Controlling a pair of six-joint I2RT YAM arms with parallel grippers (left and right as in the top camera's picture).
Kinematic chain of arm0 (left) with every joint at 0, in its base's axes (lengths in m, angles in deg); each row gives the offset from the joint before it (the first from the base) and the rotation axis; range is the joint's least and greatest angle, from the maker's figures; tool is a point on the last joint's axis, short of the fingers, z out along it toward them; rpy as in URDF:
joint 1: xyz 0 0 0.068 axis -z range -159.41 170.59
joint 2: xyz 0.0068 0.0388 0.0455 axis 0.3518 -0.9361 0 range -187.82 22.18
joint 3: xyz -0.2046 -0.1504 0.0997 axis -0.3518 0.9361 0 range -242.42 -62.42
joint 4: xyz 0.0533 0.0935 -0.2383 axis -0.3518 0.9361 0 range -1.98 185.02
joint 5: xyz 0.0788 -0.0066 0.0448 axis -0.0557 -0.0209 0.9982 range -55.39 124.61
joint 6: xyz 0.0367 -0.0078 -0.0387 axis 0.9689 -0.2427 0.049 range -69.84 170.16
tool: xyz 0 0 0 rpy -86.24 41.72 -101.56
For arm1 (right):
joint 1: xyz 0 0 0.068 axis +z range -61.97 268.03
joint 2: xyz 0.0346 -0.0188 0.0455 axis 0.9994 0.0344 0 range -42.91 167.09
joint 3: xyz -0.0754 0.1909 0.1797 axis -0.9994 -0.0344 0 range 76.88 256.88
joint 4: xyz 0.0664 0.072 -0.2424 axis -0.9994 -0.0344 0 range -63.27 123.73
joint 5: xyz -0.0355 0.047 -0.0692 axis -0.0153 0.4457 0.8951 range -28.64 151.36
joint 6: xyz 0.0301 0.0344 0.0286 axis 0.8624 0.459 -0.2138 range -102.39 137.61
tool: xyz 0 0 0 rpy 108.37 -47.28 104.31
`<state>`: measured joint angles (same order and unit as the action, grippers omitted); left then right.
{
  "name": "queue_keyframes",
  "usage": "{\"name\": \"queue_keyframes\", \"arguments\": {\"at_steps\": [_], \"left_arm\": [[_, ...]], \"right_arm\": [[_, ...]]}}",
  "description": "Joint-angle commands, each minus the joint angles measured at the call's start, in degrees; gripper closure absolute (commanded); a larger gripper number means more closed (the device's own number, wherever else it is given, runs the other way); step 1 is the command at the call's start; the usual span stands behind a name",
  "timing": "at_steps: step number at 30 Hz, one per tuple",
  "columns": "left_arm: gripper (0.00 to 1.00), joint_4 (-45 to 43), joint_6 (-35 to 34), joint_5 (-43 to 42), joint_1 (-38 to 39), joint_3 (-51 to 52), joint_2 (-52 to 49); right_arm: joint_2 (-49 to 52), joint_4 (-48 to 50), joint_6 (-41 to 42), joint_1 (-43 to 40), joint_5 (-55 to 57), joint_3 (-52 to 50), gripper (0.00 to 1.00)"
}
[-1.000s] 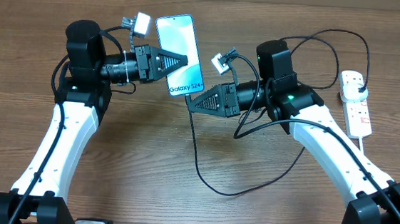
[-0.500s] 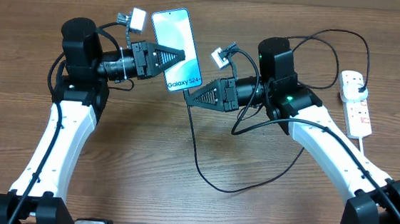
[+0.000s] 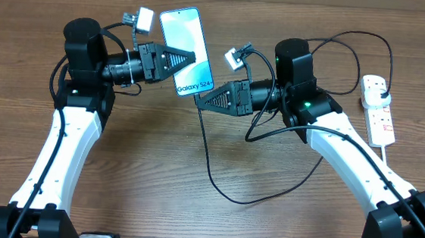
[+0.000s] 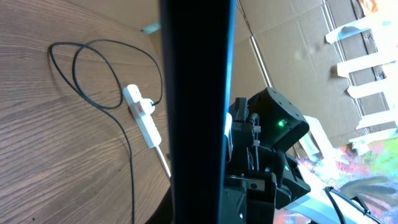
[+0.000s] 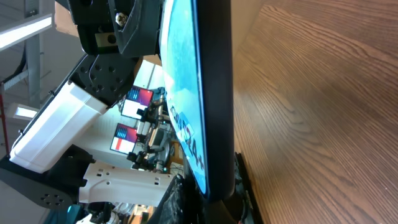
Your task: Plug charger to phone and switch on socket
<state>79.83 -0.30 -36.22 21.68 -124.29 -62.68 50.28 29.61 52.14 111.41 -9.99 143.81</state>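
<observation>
My left gripper [image 3: 189, 59] is shut on the phone [image 3: 184, 50] and holds it above the table, teal screen up. In the left wrist view the phone [image 4: 196, 112] is a black bar across the middle. My right gripper [image 3: 201, 103] is shut on the connector end of the charger [image 3: 210, 172], right at the phone's lower end. In the right wrist view the phone [image 5: 211, 93] stands edge-on just above my right jaws [image 5: 208, 202]; the connector tip is hidden. The black cable loops over the table to a plug in the socket [image 3: 380, 117], which also shows in the left wrist view [image 4: 143, 115].
The socket's thick white cord [image 3: 387, 152] runs toward the front, under the right arm. The slack black cable lies in loops between the right arm and the table's front, and behind the right arm [image 3: 355, 39]. A cardboard wall stands behind the table.
My left gripper has carried the phone a little up and to the left. My right gripper has followed it to the left, staying at the phone's lower end with the cable.
</observation>
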Motion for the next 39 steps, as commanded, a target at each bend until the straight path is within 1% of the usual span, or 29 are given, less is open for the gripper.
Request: {"name": "queue_keyframes", "arguments": {"at_steps": [1,2,3,4,5,6,7,9,12,16,18,20,24,26,27,28,29,31,39], "left_arm": [[0.96,1.1,1.4,-7.6,1.6,0.6,0.7],[0.96,1.1,1.5,-7.6,1.6,0.6,0.7],[0.96,1.1,1.5,-7.6,1.6,0.6,0.7],[0.96,1.1,1.5,-7.6,1.6,0.6,0.7],[0.96,1.1,1.5,-7.5,1.6,0.6,0.7],[0.96,1.1,1.4,-7.5,1.6,0.6,0.7],[0.96,1.1,1.4,-7.4,1.6,0.6,0.7],[0.96,1.1,1.4,-7.0,1.6,0.6,0.7],[0.96,1.1,1.5,-6.5,1.6,0.6,0.7],[0.96,1.1,1.6,-5.4,1.6,0.6,0.7],[0.96,1.1,1.7,-4.9,1.6,0.6,0.7],[0.96,1.1,1.7,-4.1,1.6,0.6,0.7],[0.96,1.1,1.6,-2.6,1.6,0.6,0.7],[0.96,1.1,1.6,-2.4,1.6,0.6,0.7],[0.96,1.1,1.6,-2.4,1.6,0.6,0.7],[0.96,1.1,1.6,-2.4,1.6,0.6,0.7],[0.96,1.1,1.6,-2.5,1.6,0.6,0.7],[0.96,1.1,1.7,-2.5,1.6,0.6,0.7],[0.96,1.1,1.9,-2.5,1.6,0.6,0.7]], "right_arm": [[-0.5,2.6,0.2,-1.0,6.0,1.6,0.96],[-0.5,2.6,0.2,-1.0,6.0,1.6,0.96],[-0.5,2.5,0.2,-1.0,5.9,1.6,0.81],[-0.5,2.5,0.2,-1.0,5.9,1.6,0.57],[-0.5,2.4,0.2,-1.0,5.7,1.6,0.42],[-0.5,2.3,0.2,-1.0,5.7,1.6,0.31],[-0.5,2.0,0.2,-1.0,5.7,1.6,0.24],[-0.5,1.7,0.2,-1.0,5.7,1.6,0.16],[-0.5,0.9,0.1,-1.0,5.0,1.6,0.13],[-0.5,0.8,-4.2,-1.0,-2.4,1.6,0.07],[-0.5,-0.1,-6.5,-1.0,-5.7,1.6,0.05],[-0.5,-3.3,-9.0,-1.0,-5.8,1.6,0.05],[-0.5,-13.6,-15.9,-1.0,-2.1,1.6,0.10],[-0.5,-18.2,-18.6,-1.0,0.6,1.6,0.15],[-0.5,-19.4,-19.0,-0.9,1.5,1.6,0.19],[-0.5,-19.9,-19.7,-0.9,1.4,1.6,0.28],[-0.5,-19.8,-19.6,-0.9,1.4,1.6,0.41],[-0.5,-19.1,-19.6,-0.9,1.4,1.6,0.52],[-0.5,-17.2,-19.6,-0.9,1.2,1.6,0.53]]}}
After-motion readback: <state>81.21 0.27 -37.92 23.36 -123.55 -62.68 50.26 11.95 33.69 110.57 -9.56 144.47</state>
